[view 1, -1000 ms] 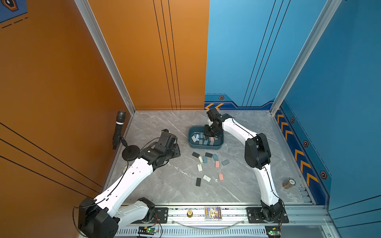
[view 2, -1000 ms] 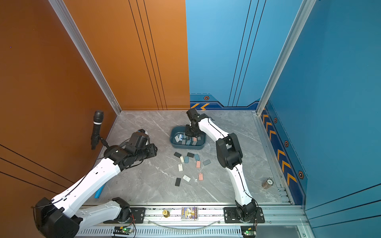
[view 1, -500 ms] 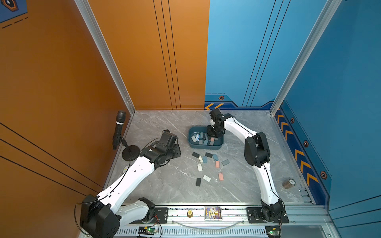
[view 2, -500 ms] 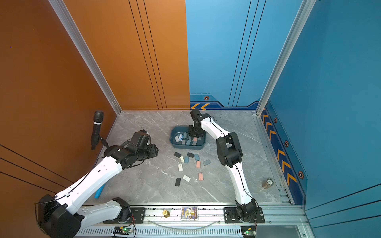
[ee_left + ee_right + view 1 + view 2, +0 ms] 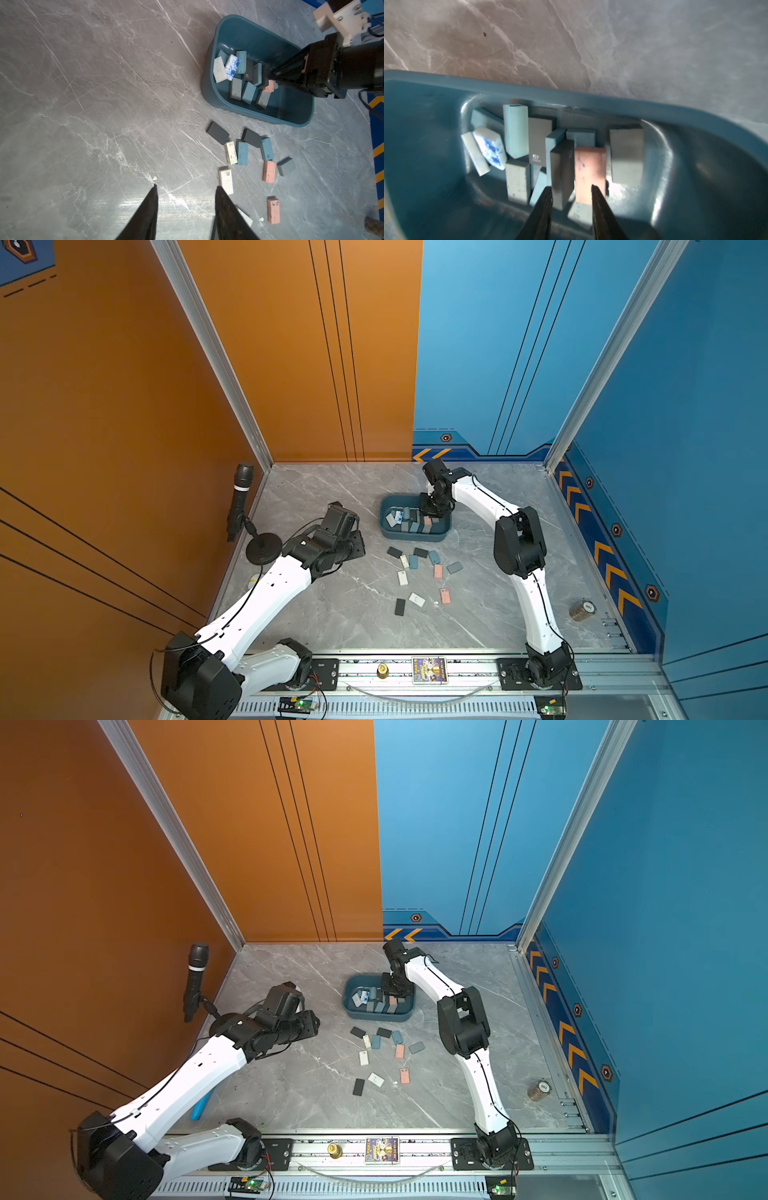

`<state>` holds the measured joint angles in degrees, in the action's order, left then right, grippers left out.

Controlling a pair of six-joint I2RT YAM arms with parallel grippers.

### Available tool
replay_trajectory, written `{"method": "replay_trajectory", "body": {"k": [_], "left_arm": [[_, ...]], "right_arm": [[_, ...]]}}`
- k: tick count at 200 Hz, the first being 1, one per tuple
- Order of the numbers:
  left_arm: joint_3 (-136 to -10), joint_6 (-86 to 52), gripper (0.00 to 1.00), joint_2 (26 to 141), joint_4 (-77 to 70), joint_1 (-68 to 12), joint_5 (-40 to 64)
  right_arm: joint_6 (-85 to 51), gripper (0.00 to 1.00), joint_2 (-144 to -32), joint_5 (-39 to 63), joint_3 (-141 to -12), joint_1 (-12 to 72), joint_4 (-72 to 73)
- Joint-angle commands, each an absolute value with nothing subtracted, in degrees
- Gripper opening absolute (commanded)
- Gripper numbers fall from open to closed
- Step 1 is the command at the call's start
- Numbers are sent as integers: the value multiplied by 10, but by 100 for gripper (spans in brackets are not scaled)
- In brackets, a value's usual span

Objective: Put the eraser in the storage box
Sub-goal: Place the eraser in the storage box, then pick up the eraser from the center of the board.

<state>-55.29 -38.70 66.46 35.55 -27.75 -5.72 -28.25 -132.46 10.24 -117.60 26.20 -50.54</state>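
The storage box is a teal tub on the marble table, holding several erasers in blue, grey, white and pink. My right gripper hangs inside it, open, over a dark grey eraser and a pink eraser that lie in the pile. Neither jaw presses on them. Several more erasers lie scattered on the table in front of the box. My left gripper is open over bare table left of them, with a white eraser just beyond one fingertip.
A microphone on a round stand stands at the table's left edge beside my left arm. A brown tape roll sits near the right wall. A blue object lies under my left arm. Walls close in the back and both sides.
My right gripper has gone from shut to open inside the box. The left arm has shifted only slightly.
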Motion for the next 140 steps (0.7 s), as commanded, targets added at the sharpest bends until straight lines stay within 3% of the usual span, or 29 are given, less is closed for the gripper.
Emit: {"method": "replay_trajectory", "body": {"k": [1,63,140], "left_arm": [[-549,-392,46,664,360,-275,-40],[-537,-397,50,674,362,-307,-1],[-544,-384,56,731,419,-418,10]], "right_arm": [[-271,34,-1253,78,-1170,264,-526],[-267,36,-1115,45,-1082,280,-516],[-308,37,-935,0,-868,299,-456]]}}
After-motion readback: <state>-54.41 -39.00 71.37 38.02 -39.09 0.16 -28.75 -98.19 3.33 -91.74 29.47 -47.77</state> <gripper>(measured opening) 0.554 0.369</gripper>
